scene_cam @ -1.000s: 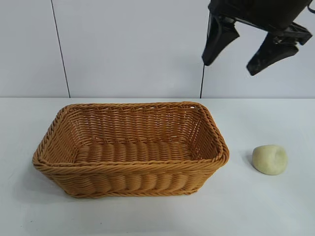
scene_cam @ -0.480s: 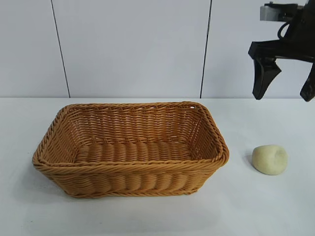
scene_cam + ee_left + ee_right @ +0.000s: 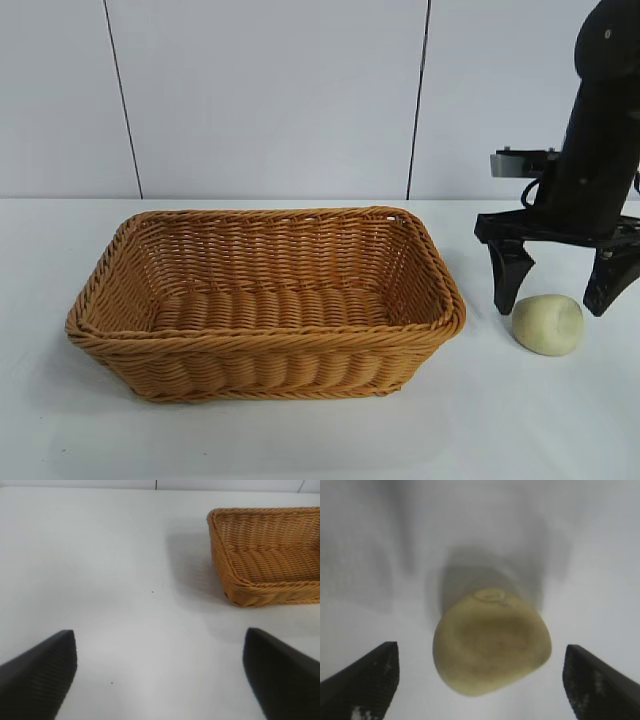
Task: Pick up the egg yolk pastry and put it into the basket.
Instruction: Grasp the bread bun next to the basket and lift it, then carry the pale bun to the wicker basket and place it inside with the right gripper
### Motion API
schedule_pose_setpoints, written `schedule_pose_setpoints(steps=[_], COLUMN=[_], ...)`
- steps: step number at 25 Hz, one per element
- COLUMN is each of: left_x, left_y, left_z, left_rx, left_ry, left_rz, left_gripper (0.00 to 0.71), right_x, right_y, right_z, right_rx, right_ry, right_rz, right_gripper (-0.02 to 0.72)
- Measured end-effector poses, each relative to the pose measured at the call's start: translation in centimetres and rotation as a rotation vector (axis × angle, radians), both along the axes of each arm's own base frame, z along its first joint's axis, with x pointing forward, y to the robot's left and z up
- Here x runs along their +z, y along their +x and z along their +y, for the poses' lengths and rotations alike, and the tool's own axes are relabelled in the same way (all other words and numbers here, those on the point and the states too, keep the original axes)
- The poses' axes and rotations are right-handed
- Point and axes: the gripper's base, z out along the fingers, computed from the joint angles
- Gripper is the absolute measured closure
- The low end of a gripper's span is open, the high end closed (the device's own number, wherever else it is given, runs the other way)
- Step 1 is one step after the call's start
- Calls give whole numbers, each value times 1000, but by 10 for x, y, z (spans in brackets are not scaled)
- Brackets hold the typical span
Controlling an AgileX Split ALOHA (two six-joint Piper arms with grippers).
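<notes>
1. The right gripper (image 3: 555, 298) is hanging at the right edge of the exterior frame, pointing straight down, fingers spread wide, one on each side of the egg yolk pastry (image 3: 548, 324).
2. The pastry is sitting on the white table (image 3: 300, 440), lower right of the frame, just beside the basket (image 3: 265, 300) and outside it.
3. In the right wrist view the pastry (image 3: 491, 645) is lying centred between the two dark fingertips (image 3: 367, 672), so the spread looks set for a pinch across it.
4. Fingers are probably not touching it yet; contact is hard to call from the exterior angle.
5. The basket is taking up centre-left of the frame, nothing in it, ready to receive.
6. The left gripper (image 3: 160, 675) is idling, fingers wide apart, high over bare table, with the basket corner (image 3: 235, 587) at upper right of its view.
7. Next call: closing gently, since the rounded pastry could slip.
</notes>
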Motion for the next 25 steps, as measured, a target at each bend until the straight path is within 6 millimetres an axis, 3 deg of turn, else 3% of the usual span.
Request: schedule_pose_setpoints(steps=[3, 5, 8, 11, 14, 20, 25], left_x=[0, 0, 0, 0, 0, 0, 0], left_y=[0, 0, 0, 0, 0, 0, 0], left_z=[0, 0, 0, 0, 0, 0, 0], left_rx=[0, 0, -1, -1, -1, -1, -1], left_ry=[0, 0, -1, -1, -1, -1, -1], left_rz=[0, 0, 0, 0, 0, 0, 0], left_gripper=[15, 15, 15, 15, 15, 15, 15], right_x=[-8, -8, -7, -2, 16, 87, 130], right_y=[1, 2, 2, 2, 6, 22, 31], right_z=[0, 0, 0, 0, 1, 3, 4], right_rx=[-2, -3, -3, -2, 4, 16, 26], right_ry=[0, 0, 0, 1, 4, 19, 26], right_rz=[11, 1, -3, -7, -30, -146, -192], right_gripper=[132, 223, 444, 555, 580, 587, 587])
